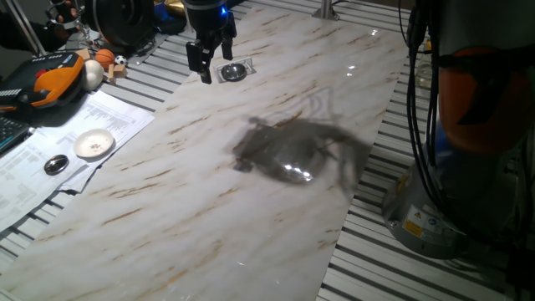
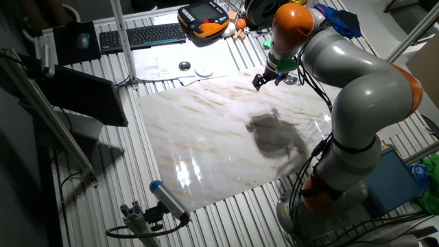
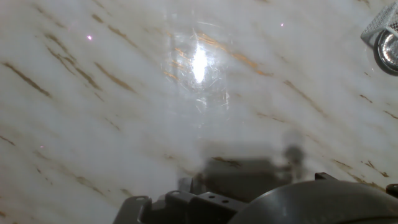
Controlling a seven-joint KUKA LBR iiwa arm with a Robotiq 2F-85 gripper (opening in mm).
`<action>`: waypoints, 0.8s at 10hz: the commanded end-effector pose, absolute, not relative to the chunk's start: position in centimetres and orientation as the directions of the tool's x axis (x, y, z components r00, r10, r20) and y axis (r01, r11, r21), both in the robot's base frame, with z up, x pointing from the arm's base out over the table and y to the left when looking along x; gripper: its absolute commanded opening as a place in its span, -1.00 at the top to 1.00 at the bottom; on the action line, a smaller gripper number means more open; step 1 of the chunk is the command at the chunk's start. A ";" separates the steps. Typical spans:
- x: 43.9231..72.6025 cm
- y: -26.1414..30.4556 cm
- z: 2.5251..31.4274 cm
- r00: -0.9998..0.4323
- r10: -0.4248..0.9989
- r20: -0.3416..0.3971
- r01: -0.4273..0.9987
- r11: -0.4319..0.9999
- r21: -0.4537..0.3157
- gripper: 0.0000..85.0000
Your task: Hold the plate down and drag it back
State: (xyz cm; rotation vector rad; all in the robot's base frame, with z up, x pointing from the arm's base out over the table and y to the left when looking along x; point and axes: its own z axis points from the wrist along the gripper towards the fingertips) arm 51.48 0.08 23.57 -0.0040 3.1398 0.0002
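You have the gripper [image 1: 206,65] hanging above the far end of the marble counter [image 1: 209,192], its fingers [image 1: 194,58] spread with nothing between them. The plate [image 1: 234,72] lies flat on the counter just beside the fingers, on their right in this fixed view, and apart from them; it seems to sit within a clear rectangular frame [image 1: 222,73], though the glare makes that edge hard to read. The hand view catches the plate only as a shiny sliver at the upper right edge [image 3: 389,51], with marble filling most of the rest of the picture and a bright reflection near the top; the gripper itself shows dark along the bottom edge. The other fixed view gives you the whole arm [image 2: 357,89] bent over the counter, and the plate is small there but can be picked out beside the fingers. Off the marble, on papers [image 1: 50,150] to the left, sit a white saucer [image 1: 94,145] and a small dark round disc [image 1: 56,164].
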 end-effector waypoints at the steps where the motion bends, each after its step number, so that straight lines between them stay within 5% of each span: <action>1: 51.5 0.1 23.6 -0.979 0.049 0.200 0.044 0.999 -0.026 1.00; 8: 51.3 0.1 23.6 -0.982 0.039 0.185 0.036 0.999 -0.024 1.00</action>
